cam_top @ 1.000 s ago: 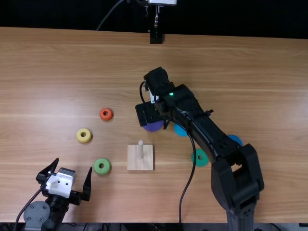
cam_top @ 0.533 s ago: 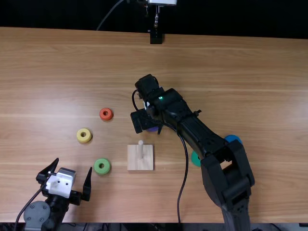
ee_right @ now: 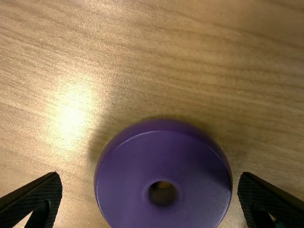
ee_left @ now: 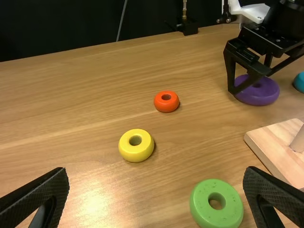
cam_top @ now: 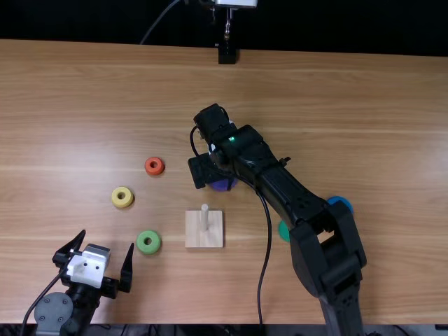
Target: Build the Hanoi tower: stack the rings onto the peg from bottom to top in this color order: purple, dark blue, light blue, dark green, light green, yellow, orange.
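Overhead, the right arm (cam_top: 304, 203) extends inward past the peg board (cam_top: 194, 239), its right gripper (cam_top: 215, 176) pitched down beyond that board. Its fingers (ee_right: 33, 197) stand apart, with the purple ring (ee_right: 118, 190), flat on the desk (cam_top: 378, 105), between them. Left and near of the board, the left gripper (cam_top: 106, 240) has its fingers (ee_left: 35, 197) apart. Materials noted: ridged black finger pads, glossy grained wood, smooth rings with rounded rims, pale square board, upright round peg (cam_top: 204, 218). Left of the board lie the light green ring (cam_top: 142, 242) and, farther out, the yellow ring (cam_top: 116, 199); left and beyond, the orange ring (cam_top: 149, 171). Right of it are the dark green ring (cam_top: 283, 231), partly covered, and the blue ring (cam_top: 341, 200). A strip of desk separates purple rim from board edge; both fingers show a gap beside that rim.
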Robot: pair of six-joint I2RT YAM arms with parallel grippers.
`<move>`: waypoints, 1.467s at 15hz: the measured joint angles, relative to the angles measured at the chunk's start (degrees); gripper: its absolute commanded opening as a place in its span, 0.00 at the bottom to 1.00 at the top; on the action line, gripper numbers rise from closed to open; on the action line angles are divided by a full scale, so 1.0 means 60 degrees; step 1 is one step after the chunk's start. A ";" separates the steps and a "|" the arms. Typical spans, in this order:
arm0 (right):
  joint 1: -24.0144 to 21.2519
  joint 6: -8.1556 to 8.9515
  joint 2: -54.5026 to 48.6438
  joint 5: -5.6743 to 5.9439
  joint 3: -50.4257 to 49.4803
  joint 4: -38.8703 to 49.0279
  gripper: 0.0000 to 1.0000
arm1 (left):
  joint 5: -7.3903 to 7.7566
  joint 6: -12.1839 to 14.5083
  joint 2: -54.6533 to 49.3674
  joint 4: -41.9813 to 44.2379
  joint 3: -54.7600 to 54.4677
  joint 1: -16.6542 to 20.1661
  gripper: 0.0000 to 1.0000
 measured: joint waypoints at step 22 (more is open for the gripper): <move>0.0000 -0.0102 -0.1078 0.0069 0.0073 -0.1617 0.05 | -0.0004 0.0004 0.0000 0.0007 0.0000 0.0000 1.00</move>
